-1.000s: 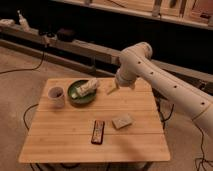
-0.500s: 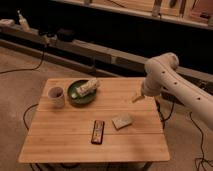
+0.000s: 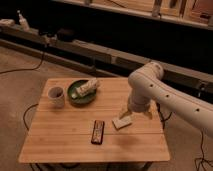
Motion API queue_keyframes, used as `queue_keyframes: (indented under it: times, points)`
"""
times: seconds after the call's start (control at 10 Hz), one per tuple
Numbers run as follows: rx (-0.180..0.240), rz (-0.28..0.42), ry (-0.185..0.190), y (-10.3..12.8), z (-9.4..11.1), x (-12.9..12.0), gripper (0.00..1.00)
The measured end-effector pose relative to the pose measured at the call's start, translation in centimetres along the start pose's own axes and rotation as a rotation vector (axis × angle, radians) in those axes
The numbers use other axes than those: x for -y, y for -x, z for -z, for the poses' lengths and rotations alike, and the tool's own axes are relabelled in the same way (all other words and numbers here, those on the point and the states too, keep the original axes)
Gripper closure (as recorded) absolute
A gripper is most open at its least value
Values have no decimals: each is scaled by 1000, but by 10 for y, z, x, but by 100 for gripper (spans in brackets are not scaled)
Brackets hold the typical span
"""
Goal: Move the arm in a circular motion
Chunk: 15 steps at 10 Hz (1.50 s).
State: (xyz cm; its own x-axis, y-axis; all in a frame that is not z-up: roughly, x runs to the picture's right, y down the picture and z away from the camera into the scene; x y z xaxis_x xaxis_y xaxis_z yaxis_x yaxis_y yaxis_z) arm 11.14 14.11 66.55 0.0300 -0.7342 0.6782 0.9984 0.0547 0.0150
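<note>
The arm (image 3: 165, 95) is cream-white with small dark dots. It reaches in from the right edge and bends down over the right half of the wooden table (image 3: 60, 140). Its gripper (image 3: 136, 115) hangs well above the tabletop, pointing down, with two fingers spread apart and nothing between them. One fingertip (image 3: 125, 113) sits right over a small pale block (image 3: 121, 122) lying on the table.
A white mug (image 3: 55, 96) stands at the table's left. Beside it is a green plate (image 3: 80, 96) holding a pale wrapped item (image 3: 88, 87). A flat black device (image 3: 98, 132) lies near the front middle. Cables run on the floor; a dark shelf unit stands behind.
The arm has swept from beside the plate at the back, out to the right, then forward and left. The gripper now hangs lower, by the pale block. Table objects have not moved.
</note>
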Motion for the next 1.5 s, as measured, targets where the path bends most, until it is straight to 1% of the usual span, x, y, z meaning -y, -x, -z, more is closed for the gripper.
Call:
queue_keyframes:
  times: [0.1,0.2,0.3,0.4,0.5,0.6,0.7,0.8,0.9,1.0,1.1,1.2,1.3,1.4,1.5]
  points:
    - [8,43,-34,6,8,29,20]
    - [5,110,-92,9,20,69,20]
    - [-17,197,-162,6,35,107,20]
    - [-45,252,-204,-3,46,127,20]
    - [-86,309,-239,-21,55,139,20]
    - [-137,351,-256,-50,59,137,20]
    - [-174,366,-244,-78,56,118,20]
    - [-196,354,-206,-111,42,74,20]
    - [-195,325,-164,-130,27,29,20]
    - [-172,268,-107,-142,4,-31,20]
    - [-150,223,-70,-144,-10,-70,20]
    - [-113,160,-24,-138,-27,-116,20]
    - [-63,84,19,-121,-43,-155,20]
    - [-34,44,38,-109,-50,-169,20]
    - [11,-9,64,-86,-59,-178,20]
